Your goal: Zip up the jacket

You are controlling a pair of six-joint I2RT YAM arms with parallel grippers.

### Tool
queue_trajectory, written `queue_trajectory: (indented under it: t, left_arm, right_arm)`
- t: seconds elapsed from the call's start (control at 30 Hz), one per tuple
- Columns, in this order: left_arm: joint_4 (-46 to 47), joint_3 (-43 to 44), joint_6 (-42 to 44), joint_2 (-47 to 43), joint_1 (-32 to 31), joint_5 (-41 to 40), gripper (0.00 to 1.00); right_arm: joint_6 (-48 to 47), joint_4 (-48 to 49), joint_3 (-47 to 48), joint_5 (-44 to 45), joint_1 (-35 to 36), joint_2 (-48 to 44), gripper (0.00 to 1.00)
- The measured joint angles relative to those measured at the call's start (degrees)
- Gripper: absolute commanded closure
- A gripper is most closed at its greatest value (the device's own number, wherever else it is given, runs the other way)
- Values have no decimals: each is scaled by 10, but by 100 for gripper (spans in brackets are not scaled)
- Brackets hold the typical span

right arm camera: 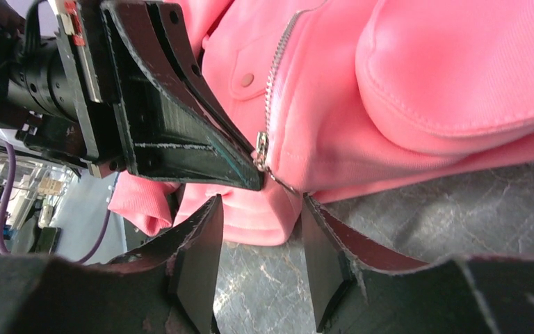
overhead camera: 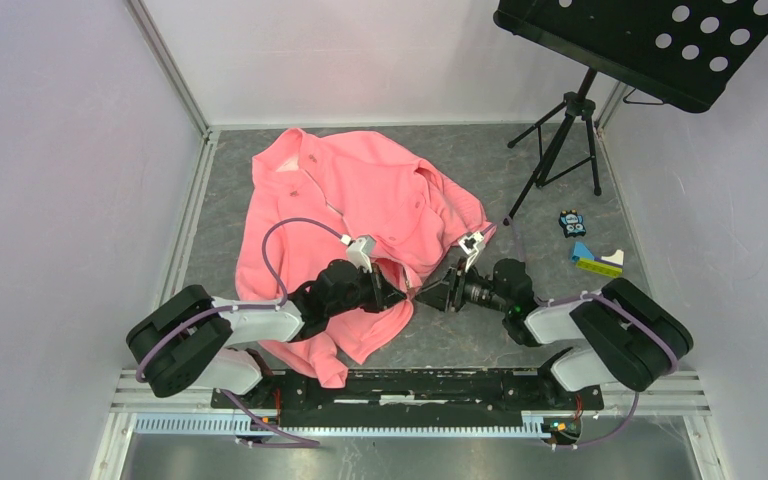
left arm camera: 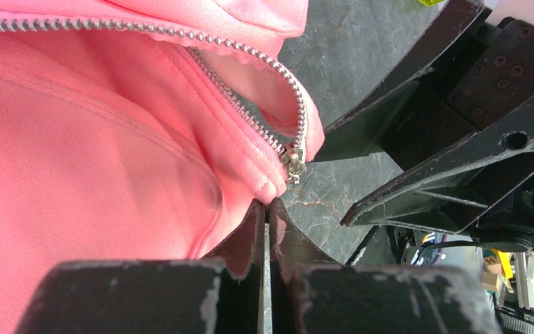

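Note:
The coral-pink jacket [overhead camera: 350, 200] lies spread on the grey floor, its front open and its lower hem towards the arms. My left gripper [overhead camera: 397, 296] is shut on the hem [left arm camera: 268, 189] just below the metal zip slider [left arm camera: 293, 161], where the two rows of zip teeth [left arm camera: 247, 115] meet. My right gripper [overhead camera: 428, 295] is open and faces the left one; its fingers [left arm camera: 417, 184] stand just off the hem. In the right wrist view the right gripper [right arm camera: 259, 216] straddles the hem edge [right arm camera: 264, 216] without closing. The slider [right arm camera: 260, 149] hangs just above, beside the left gripper's fingertips [right arm camera: 243, 177].
A black music stand on a tripod [overhead camera: 560, 140] stands at the back right. A small toy [overhead camera: 571, 222] and a blue and yellow block [overhead camera: 596, 262] lie on the floor at the right. White walls close in the left, back and right sides.

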Motion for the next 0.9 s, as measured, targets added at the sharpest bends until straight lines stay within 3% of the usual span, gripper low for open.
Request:
queue_trajectory:
  t: [0.17,0.3,0.9]
  left_arm:
    - [0,0,0,0,0,2,98]
    - [0,0,0,0,0,2,98]
    - [0,0,-1,-2,0,3,98]
  right_arm:
    - [11,49,6,0,4,32,56]
    - [14,68,9,0,11,51,53]
    - [4,81,10,17,25,73,61]
